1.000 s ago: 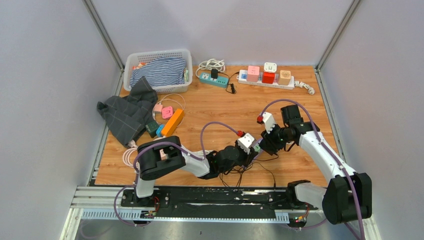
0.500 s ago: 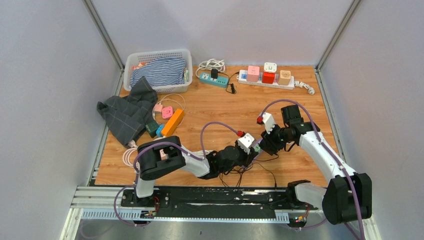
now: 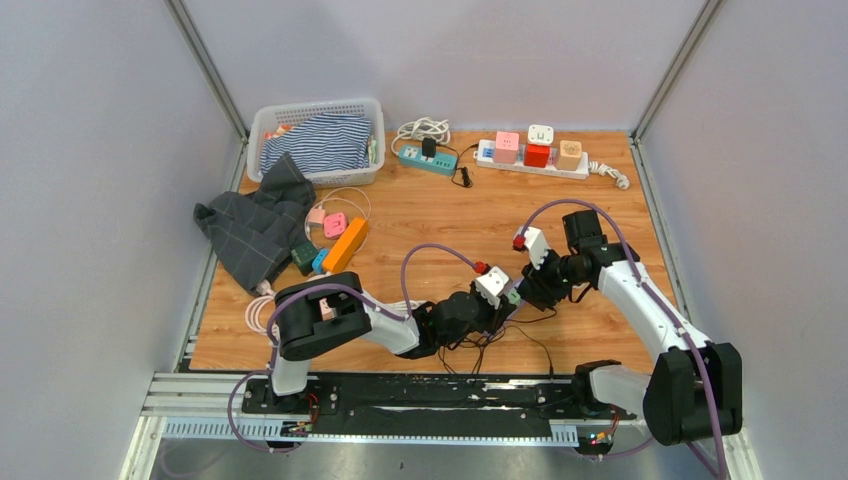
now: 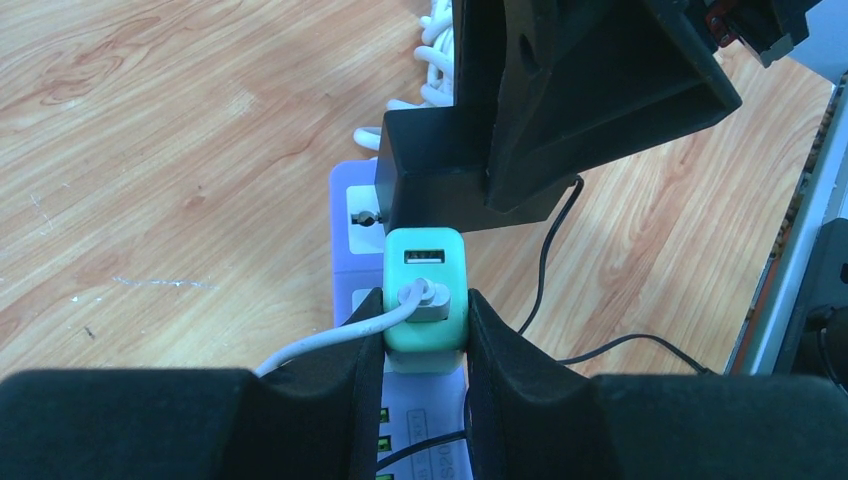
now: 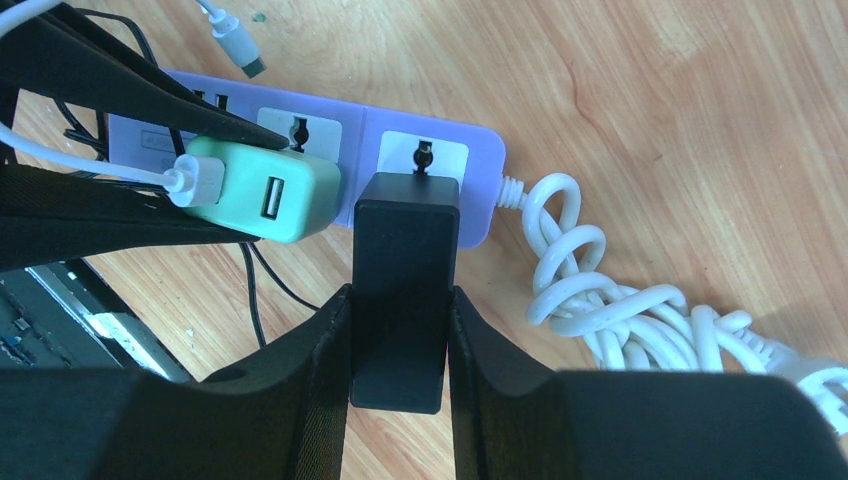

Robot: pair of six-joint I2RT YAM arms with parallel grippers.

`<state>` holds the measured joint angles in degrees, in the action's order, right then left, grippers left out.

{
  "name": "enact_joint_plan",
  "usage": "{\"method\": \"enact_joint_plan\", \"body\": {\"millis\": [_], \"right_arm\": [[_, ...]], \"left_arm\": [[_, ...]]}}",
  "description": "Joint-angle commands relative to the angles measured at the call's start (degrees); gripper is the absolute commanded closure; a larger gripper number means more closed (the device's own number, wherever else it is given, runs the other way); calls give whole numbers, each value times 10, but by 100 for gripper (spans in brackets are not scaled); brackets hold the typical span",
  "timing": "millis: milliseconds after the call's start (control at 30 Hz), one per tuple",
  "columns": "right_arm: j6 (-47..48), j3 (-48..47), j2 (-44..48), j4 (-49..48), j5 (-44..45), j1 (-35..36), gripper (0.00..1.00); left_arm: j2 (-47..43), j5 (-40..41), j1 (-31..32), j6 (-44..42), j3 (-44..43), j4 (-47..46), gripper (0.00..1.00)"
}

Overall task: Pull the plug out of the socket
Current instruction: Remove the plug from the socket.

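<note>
A lavender power strip (image 5: 360, 125) lies on the wooden table, also in the left wrist view (image 4: 352, 215). My left gripper (image 4: 425, 320) is shut on a mint-green USB charger plug (image 4: 425, 290) that sits on the strip with a white cable (image 4: 320, 345) in it. The plug also shows in the right wrist view (image 5: 265, 190). My right gripper (image 5: 400, 310) is shut on a black plug (image 5: 405, 260) that stands over the strip's end socket. The pins of both plugs are hidden. From the top view both grippers (image 3: 505, 298) (image 3: 530, 288) meet at the front middle of the table.
The strip's coiled white cord (image 5: 620, 310) lies beside the right gripper. Thin black cables (image 3: 500, 345) trail at the front. A basket of striped cloth (image 3: 315, 135), grey cloth (image 3: 255, 225), a teal strip (image 3: 428, 158), a white strip with cube adapters (image 3: 535, 155) and small adapters (image 3: 340, 240) lie further back.
</note>
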<state>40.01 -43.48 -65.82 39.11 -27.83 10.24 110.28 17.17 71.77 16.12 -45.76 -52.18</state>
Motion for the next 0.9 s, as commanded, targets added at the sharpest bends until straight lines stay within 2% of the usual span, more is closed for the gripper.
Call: {"method": "enact_joint_plan", "body": {"millis": [0, 100, 267, 333, 400, 533, 600, 733, 833, 867], "right_arm": [[-51, -7, 22, -8, 74, -8, 100], [-50, 2, 31, -16, 65, -13, 100], [23, -4, 15, 77, -139, 6, 100], [55, -6, 12, 102, -170, 23, 100], [47, -8, 11, 98, -154, 26, 100], [-21, 1, 29, 18, -1, 17, 100], [-38, 2, 34, -2, 44, 3, 100], [-45, 10, 26, -12, 71, -5, 100], [-37, 5, 13, 7, 36, -4, 100], [-27, 2, 10, 24, -2, -1, 100]], "left_arm": [[32, 21, -12, -11, 10, 75, 100], [34, 20, -12, -12, 7, 79, 100], [34, 21, -13, -11, 6, 81, 100], [35, 20, -13, -11, 6, 81, 100], [34, 21, -13, -11, 6, 81, 100], [34, 20, -13, -11, 6, 81, 100], [34, 20, -13, -11, 6, 81, 100], [34, 19, -14, -11, 6, 81, 100], [34, 20, -14, -11, 6, 82, 100], [34, 20, -14, -11, 6, 81, 100]]}}
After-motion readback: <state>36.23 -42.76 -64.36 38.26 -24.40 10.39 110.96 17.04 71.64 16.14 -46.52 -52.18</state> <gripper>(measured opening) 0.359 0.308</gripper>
